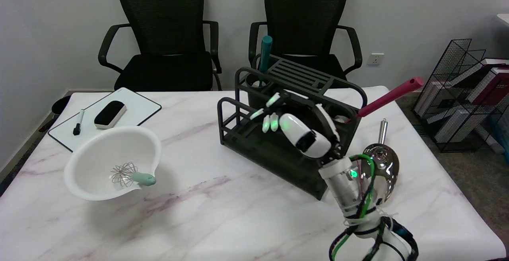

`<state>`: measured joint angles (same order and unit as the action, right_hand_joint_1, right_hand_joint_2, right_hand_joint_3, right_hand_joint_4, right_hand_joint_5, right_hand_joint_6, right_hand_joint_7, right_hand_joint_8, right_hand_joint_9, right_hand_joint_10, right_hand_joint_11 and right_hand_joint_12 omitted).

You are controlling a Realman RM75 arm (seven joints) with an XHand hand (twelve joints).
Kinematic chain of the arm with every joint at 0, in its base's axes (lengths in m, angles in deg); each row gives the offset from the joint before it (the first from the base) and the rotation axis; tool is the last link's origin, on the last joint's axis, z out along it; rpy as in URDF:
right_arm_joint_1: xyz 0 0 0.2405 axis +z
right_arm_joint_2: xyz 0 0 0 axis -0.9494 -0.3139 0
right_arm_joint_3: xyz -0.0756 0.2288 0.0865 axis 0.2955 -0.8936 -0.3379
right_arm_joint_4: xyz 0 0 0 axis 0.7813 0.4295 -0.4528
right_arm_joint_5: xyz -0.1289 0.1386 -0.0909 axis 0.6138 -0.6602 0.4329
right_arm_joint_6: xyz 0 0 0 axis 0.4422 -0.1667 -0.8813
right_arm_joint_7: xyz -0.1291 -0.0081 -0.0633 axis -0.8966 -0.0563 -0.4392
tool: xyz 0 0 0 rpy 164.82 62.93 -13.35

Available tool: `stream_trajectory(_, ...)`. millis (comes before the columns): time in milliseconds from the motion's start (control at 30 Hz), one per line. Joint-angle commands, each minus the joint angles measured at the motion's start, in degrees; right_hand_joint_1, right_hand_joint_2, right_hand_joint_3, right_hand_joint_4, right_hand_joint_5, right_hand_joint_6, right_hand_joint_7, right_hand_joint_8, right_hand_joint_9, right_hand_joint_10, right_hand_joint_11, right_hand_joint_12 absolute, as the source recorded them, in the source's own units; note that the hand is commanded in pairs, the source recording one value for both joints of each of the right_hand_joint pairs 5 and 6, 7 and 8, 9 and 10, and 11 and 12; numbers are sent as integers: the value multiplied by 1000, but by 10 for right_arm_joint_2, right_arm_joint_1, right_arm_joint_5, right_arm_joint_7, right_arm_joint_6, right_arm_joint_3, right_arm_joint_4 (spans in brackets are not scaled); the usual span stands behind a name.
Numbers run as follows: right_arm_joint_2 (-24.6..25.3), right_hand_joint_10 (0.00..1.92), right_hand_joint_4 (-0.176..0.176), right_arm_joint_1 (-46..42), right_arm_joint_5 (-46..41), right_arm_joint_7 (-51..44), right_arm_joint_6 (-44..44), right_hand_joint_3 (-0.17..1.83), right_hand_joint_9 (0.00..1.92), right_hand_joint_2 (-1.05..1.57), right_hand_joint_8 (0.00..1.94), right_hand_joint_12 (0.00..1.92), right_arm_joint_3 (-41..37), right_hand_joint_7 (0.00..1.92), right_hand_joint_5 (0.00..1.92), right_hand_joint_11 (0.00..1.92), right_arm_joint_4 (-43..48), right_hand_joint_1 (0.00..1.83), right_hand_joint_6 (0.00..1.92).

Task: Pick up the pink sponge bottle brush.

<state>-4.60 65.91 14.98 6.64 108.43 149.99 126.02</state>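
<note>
though near hand [294, 127], brush [387, 98] apart

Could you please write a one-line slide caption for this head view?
Right hand, fingers spread and empty, hovers over the black rack beside the pink bottle brush.

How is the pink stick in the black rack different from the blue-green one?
The pink handle leans far over, sticking out past the right end of the black rack; the teal handle stands nearly upright in a round cup at the rack's back. More of the pink one shows, so it looks longer. Pink sits on the right, teal further left and back. Both stick up out of the same rack, and the right hand holds neither.
</note>
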Motion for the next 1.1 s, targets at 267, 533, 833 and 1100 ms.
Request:
stream_trajectory(267, 5, 1182, 0, -181, -158, -171, 374, 1156, 1182, 524, 1248, 1186, -46, 1248, 859, 1186, -21, 938, 859)
stream_trajectory(533, -16, 1059, 0, -193, -215, -152, 414, 1212, 1059, 443, 1161, 1011, -46, 1161, 864, 1011, -65, 929, 864)
stream_trajectory(833, -13, 1023, 0, -193, -274, -73, 423, 1220, 1023, 386, 1099, 977, -53, 1099, 844, 977, -130, 923, 844)
stream_trajectory(1100, -40, 986, 0, -143, -318, -32, 399, 1168, 986, 383, 1076, 949, -53, 1076, 823, 949, -175, 921, 823)
